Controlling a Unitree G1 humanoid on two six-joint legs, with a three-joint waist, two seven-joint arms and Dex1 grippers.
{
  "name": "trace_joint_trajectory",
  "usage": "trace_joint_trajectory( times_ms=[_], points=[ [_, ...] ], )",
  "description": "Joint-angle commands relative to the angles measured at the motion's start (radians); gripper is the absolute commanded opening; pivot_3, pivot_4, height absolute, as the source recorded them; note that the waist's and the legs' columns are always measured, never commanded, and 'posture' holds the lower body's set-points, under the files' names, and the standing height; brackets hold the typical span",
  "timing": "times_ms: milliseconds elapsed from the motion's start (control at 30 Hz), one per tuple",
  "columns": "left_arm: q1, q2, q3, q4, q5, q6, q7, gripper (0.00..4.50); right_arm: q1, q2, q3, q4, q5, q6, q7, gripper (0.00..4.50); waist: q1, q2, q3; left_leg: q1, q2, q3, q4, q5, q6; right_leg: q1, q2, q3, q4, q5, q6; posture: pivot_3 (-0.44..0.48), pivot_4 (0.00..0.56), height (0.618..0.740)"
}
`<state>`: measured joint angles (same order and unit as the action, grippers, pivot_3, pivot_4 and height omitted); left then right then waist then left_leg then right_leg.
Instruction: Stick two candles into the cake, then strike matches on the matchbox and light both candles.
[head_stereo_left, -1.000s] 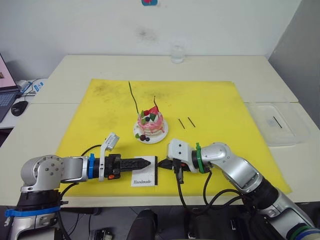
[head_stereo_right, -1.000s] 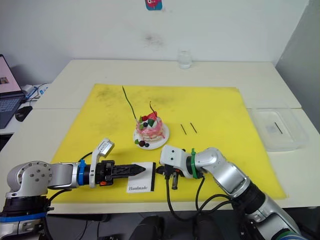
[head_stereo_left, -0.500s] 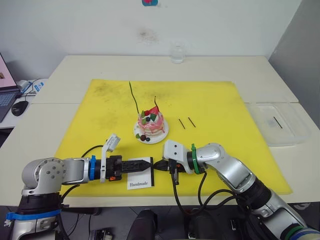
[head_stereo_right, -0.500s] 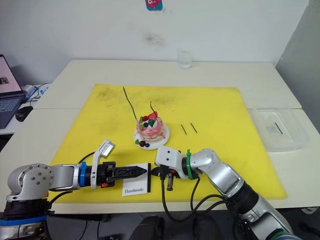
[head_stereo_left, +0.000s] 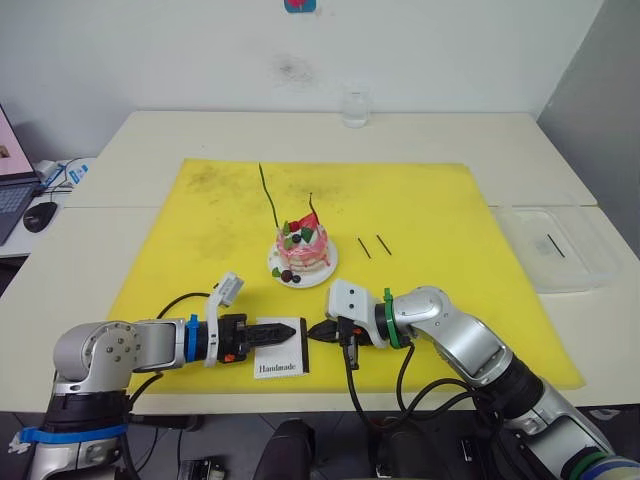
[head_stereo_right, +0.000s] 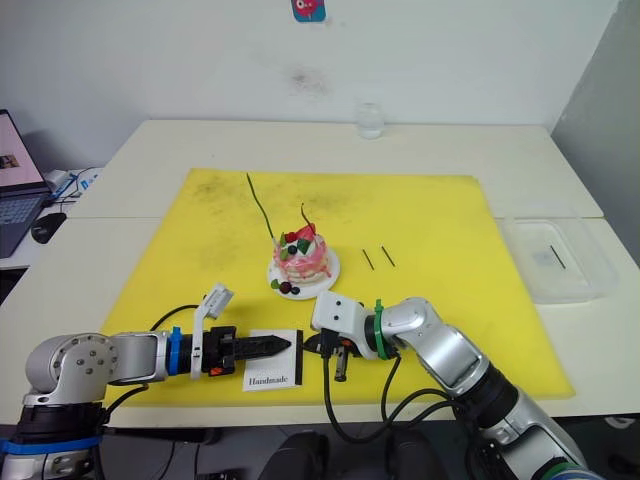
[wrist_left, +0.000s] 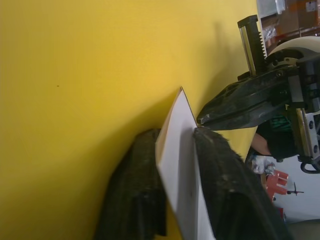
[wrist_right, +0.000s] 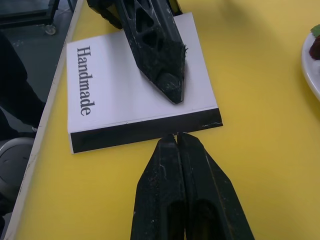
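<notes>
Cake close behind both claws

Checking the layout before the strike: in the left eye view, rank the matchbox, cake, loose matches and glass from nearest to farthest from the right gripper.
From the right gripper:
1. Matchbox, at its tips, held by the left gripper.
2. Cake, just behind.
3. Loose matches, behind, to the right.
4. Glass, at the table's far edge.

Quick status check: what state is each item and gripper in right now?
Left gripper: shut on the matchbox.
Matchbox: flat on the mat, black strip facing the right gripper.
Right gripper: shut, tips at the strip.
Candles: both upright in the cake, unlit.
Matches: two lying on the mat.
</notes>
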<state>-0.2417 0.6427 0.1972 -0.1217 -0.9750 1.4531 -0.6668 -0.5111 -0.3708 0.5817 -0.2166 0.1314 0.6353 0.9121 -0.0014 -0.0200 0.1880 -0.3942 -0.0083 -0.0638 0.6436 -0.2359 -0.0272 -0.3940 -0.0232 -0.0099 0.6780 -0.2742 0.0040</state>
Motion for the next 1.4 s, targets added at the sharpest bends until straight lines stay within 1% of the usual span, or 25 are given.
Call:
trace_joint_trajectory(
  times_ms=[33, 367, 600, 667, 733, 800, 833, 900, 967, 1067, 1167, 1400],
  points=[
    [0.021, -0.009, -0.043, 0.003, 0.023, 0.012, 0.013, 0.01, 0.003, 0.006, -0.012, -0.042, 0.010, 0.004, -0.002, 0.00, 0.000, 0.000, 0.000, 0.000, 0.000, 0.000, 0.000, 0.000, 0.000, 0.000, 0.000, 0.000, 0.000, 0.000, 0.000, 0.000, 0.150, 0.740],
    [-0.001, 0.005, -0.012, -0.040, -0.031, 0.002, -0.044, 0.01, 0.000, 0.003, -0.042, -0.063, 0.020, -0.001, -0.013, 0.00, 0.000, 0.000, 0.000, -0.001, 0.000, -0.001, 0.000, 0.000, 0.000, 0.000, 0.000, -0.001, 0.000, 0.000, 0.000, 0.000, 0.150, 0.740],
    [-0.036, 0.078, 0.001, -0.156, -0.094, -0.026, -0.149, 0.01, 0.030, -0.046, -0.255, -0.220, 0.095, 0.060, -0.078, 0.00, -0.001, 0.000, 0.000, -0.006, 0.000, -0.001, -0.001, 0.001, -0.002, -0.006, 0.000, -0.001, 0.000, 0.000, 0.000, 0.000, 0.150, 0.740],
    [-0.035, 0.107, -0.007, -0.199, -0.101, -0.050, -0.179, 0.01, 0.054, -0.053, -0.320, -0.272, 0.106, 0.082, -0.122, 0.00, -0.001, 0.000, 0.000, -0.006, 0.000, -0.001, -0.002, 0.001, -0.002, -0.007, 0.000, -0.001, 0.000, 0.000, 0.000, 0.000, 0.150, 0.740],
    [-0.027, 0.132, -0.014, -0.231, -0.101, -0.073, -0.202, 0.01, 0.079, -0.058, -0.359, -0.314, 0.114, 0.107, -0.161, 0.00, -0.001, 0.000, 0.000, -0.007, 0.001, 0.000, -0.004, 0.001, -0.003, -0.009, 0.000, 0.000, 0.001, 0.000, -0.001, 0.000, 0.150, 0.740],
    [-0.016, 0.161, -0.023, -0.251, -0.082, -0.108, -0.220, 0.01, 0.112, -0.036, -0.395, -0.346, 0.104, 0.119, -0.231, 0.00, -0.002, 0.000, 0.000, -0.007, 0.001, 0.000, -0.005, 0.001, -0.003, -0.010, 0.001, 0.000, 0.001, -0.001, -0.001, 0.000, 0.150, 0.740],
    [-0.016, 0.165, -0.015, -0.247, -0.079, -0.117, -0.215, 0.00, 0.128, -0.015, -0.414, -0.359, 0.098, 0.130, -0.276, 0.41, -0.003, 0.000, 0.000, -0.007, 0.001, 0.001, -0.005, 0.001, -0.003, -0.011, 0.001, 0.000, 0.001, -0.001, -0.002, 0.000, 0.150, 0.740],
    [-0.012, 0.179, -0.007, -0.235, -0.067, -0.140, -0.214, 0.00, 0.153, 0.016, -0.419, -0.366, 0.072, 0.127, -0.347, 0.95, -0.005, 0.000, 0.000, -0.006, 0.001, 0.001, -0.008, 0.002, -0.004, -0.011, 0.001, 0.000, 0.001, -0.001, -0.002, 0.000, 0.150, 0.740],
    [-0.007, 0.193, 0.005, -0.217, -0.051, -0.162, -0.211, 0.00, 0.175, 0.048, -0.390, -0.348, 0.015, 0.089, -0.426, 1.70, -0.006, 0.000, 0.000, -0.006, 0.002, 0.001, -0.008, 0.002, -0.005, -0.011, 0.001, 0.000, 0.001, -0.001, -0.002, 0.000, 0.150, 0.740],
    [0.001, 0.213, 0.014, -0.191, -0.033, -0.192, -0.212, 0.00, 0.199, 0.085, -0.340, -0.300, -0.052, 0.026, -0.502, 2.79, -0.007, 0.000, 0.000, -0.006, 0.002, 0.001, -0.008, 0.002, -0.005, -0.011, 0.001, 0.000, 0.001, -0.001, -0.002, 0.000, 0.150, 0.740],
    [0.002, 0.229, 0.014, -0.175, -0.017, -0.216, -0.215, 0.00, 0.192, 0.137, -0.303, -0.208, -0.112, -0.030, -0.576, 2.79, -0.008, 0.000, 0.000, -0.006, 0.002, 0.002, -0.008, 0.002, -0.005, -0.011, 0.002, 0.000, 0.001, -0.001, -0.002, 0.000, 0.150, 0.740],
    [0.000, 0.235, 0.007, -0.150, -0.005, -0.246, -0.218, 0.00, 0.100, 0.243, -0.315, 0.011, -0.158, -0.066, -0.672, 2.79, -0.016, 0.000, 0.000, -0.006, 0.002, 0.003, -0.008, 0.002, -0.005, -0.012, 0.002, 0.001, 0.001, -0.001, -0.002, 0.000, 0.150, 0.740]
  ],
)
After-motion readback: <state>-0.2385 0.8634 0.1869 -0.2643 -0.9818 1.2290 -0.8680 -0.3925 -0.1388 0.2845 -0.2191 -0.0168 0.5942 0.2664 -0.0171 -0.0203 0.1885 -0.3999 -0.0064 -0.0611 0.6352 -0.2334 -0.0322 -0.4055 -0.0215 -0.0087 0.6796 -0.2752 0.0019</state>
